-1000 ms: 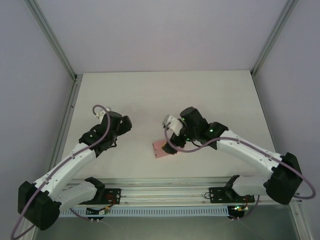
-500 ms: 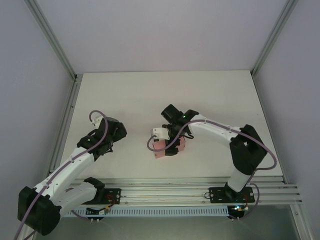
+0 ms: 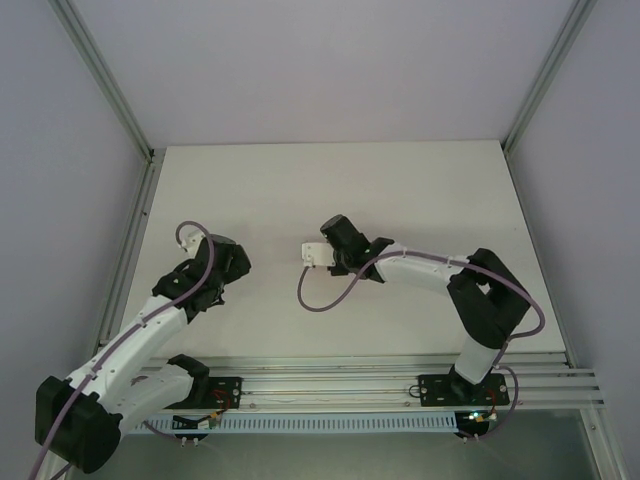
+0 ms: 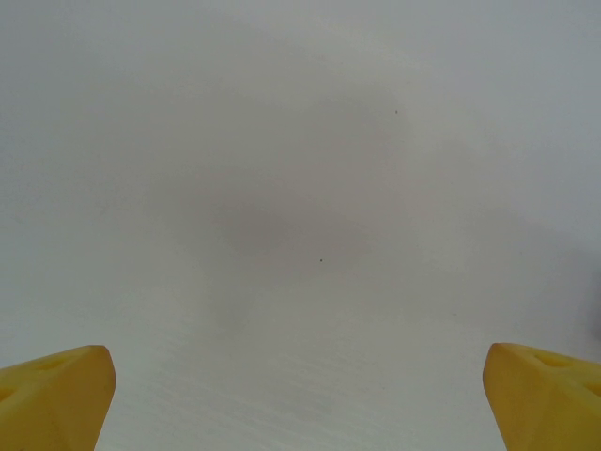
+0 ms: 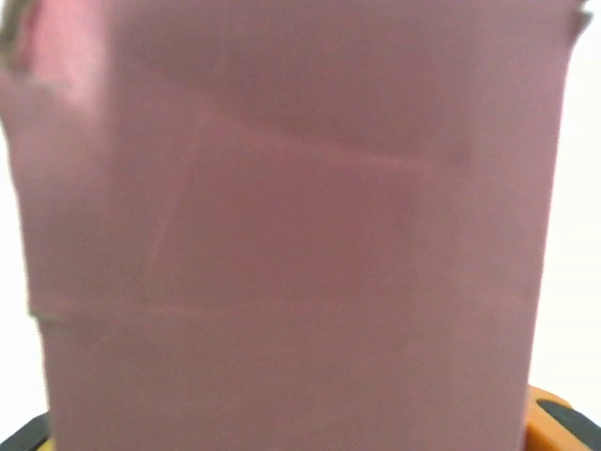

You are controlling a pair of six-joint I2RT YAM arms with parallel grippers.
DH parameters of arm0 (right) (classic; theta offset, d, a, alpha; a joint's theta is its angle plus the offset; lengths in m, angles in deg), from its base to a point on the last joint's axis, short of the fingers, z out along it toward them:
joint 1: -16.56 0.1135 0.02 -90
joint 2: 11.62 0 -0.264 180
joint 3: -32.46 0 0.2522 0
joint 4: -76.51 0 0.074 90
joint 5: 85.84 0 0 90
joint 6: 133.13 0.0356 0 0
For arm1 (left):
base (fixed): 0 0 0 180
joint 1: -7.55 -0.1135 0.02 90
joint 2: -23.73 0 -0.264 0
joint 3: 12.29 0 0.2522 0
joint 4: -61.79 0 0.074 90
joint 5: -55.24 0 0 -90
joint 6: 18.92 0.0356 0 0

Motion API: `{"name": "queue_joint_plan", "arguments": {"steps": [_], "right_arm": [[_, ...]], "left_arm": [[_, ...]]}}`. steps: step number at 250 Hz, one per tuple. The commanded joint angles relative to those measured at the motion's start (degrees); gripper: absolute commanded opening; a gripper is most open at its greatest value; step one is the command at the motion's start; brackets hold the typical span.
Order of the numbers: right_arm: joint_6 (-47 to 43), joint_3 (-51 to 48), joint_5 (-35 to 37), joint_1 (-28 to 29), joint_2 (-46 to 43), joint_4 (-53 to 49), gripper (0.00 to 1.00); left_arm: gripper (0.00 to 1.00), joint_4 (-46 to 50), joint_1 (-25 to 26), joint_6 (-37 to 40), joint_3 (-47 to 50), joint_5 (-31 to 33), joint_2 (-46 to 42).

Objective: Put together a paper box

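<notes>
- While the right gripper [image 3: 335, 244] sat near the middle of the top view, the paper box [image 5: 282, 235] was pressed up close to the right wrist camera. Its pink card ran from the left edge almost to the right edge of that frame.
- Likely reason for the hold: the box was kept between the fingers so that a side or flap could be worked off the table [image 3: 420, 200].
- Crease lines crossed the card at mid-frame and lower down, so it looked at least partly folded. How complete the box was could not be told, as the view was too close and blurred.
- Right claw: an orange fingertip [image 5: 556, 423] sat in the lower right corner just beside the card's edge, with a dark part in the lower left corner. The card spanned the whole gap between them.
- I judged the right claw as closed on the box across its width, though the contact itself was blurred.
- Left gripper [image 4: 300, 395]: yellow fingertips [image 4: 56, 395] sat in the lower left and lower right corners of its wrist view. They were wide apart, with bare table between them.
- The left claw was fully open, holding and touching nothing.
- In the top view the left arm sat in the left half, well apart from the right gripper. It was probably placed clear to give the right arm room, ready to help fold.
</notes>
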Motion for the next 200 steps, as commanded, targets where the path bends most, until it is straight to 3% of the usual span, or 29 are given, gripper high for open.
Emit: {"name": "queue_joint_plan", "arguments": {"steps": [1,28,65,93,111,136,147,200], "right_arm": [[-9.03,-2.0,8.36,0.2,1.84,21.15,0.42],[-11.41,-3.51,9.72,0.33,5.61,27.19,0.42],[-9.61,-5.85,10.89,1.0,7.29,27.38,0.46],[-5.84,-8.41,10.02,3.3,4.51,21.86,0.6],[-1.51,-8.58,9.67,4.69,2.08,15.77,0.76],[5.1,-8.52,7.45,6.0,-2.29,8.14,0.88],[8.34,-8.26,4.76,6.5,-4.99,3.96,1.0],[17.6,-10.29,-7.64,5.41,-17.8,-3.42,1.0]], "left_arm": [[1.0,2.0,-0.66,-0.06,0.86,2.07,-2.24],[1.0,2.21,-0.66,-0.12,1.61,2.36,-3.89],[1.0,3.24,-0.72,-0.09,1.86,3.17,-5.65],[1.0,3.35,-0.75,-0.18,1.97,3.18,-6.14],[1.0,3.02,-0.73,-0.11,1.76,3.01,-6.07],[1.0,2.56,-0.8,0.37,1.36,2.82,-5.71],[1.0,2.32,-0.88,0.75,1.19,2.83,-5.41],[1.0,-3.01,-2.27,4.9,0.42,5.1,-2.43]]}}
